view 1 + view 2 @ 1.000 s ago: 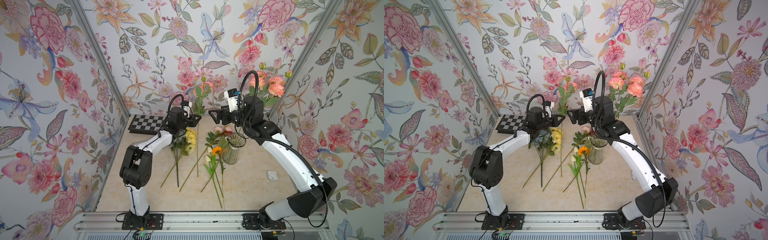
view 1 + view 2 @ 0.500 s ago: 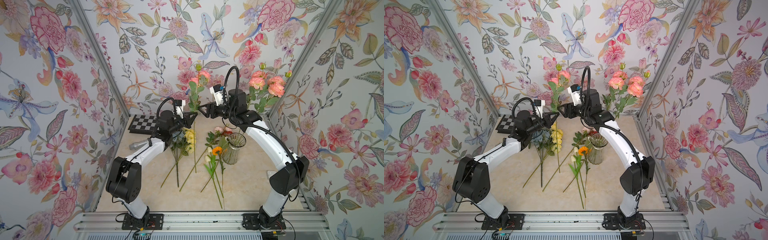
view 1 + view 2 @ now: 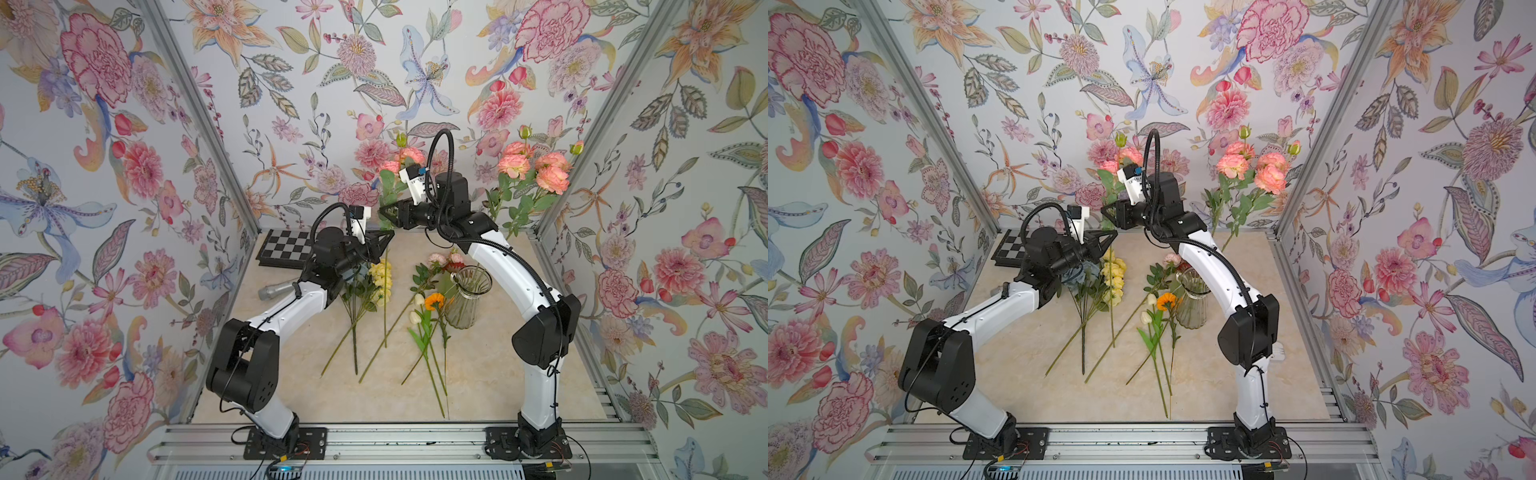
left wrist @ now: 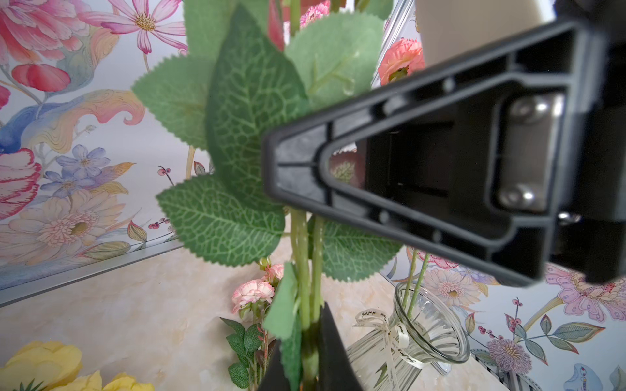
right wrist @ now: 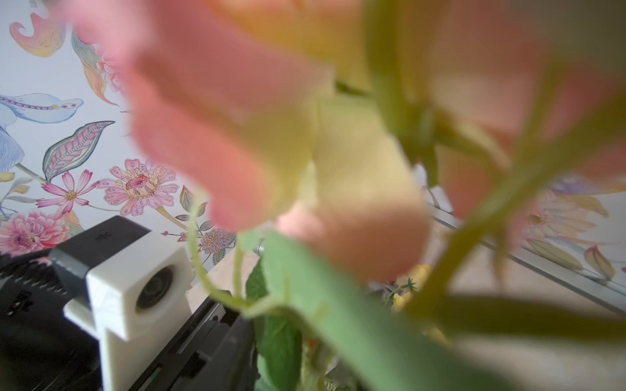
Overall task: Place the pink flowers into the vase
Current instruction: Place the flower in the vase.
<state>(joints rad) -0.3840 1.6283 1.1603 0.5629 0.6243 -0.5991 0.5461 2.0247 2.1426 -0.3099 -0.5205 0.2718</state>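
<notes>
Over the table [image 3: 478, 374], left pincer [image 3: 389, 237] clamps the pink flowers [image 3: 410, 156].

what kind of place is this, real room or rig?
Probably a robot test cell, not a real room: floral wallpaper panels framed by aluminium posts, left arm and right arm bolted to a base rail, loose flowers and a vase on the tabletop.

Clear ribbed glass vase [image 4: 366, 369]: glossy, transparent. Pale ribbon [image 4: 386, 325] at neck: satin sheen.
Ruffled salmon pink flowers [image 3: 548, 178]: matt, cloth-like. Veined green leaves [image 4: 244, 111]: matt fabric. Stems [image 4: 301, 243]: smooth plastic.
Black right hand [image 4: 281, 169]: matt moulded plastic; bright metal screws [image 4: 525, 108].
Cream marbled desk [image 3: 490, 374]: smooth, faint sheen.
Grey front rail [image 3: 395, 440]: brushed metal, grooved.
White arm shell [image 3: 503, 270]: smooth, semi-gloss plastic by appearance.
</notes>
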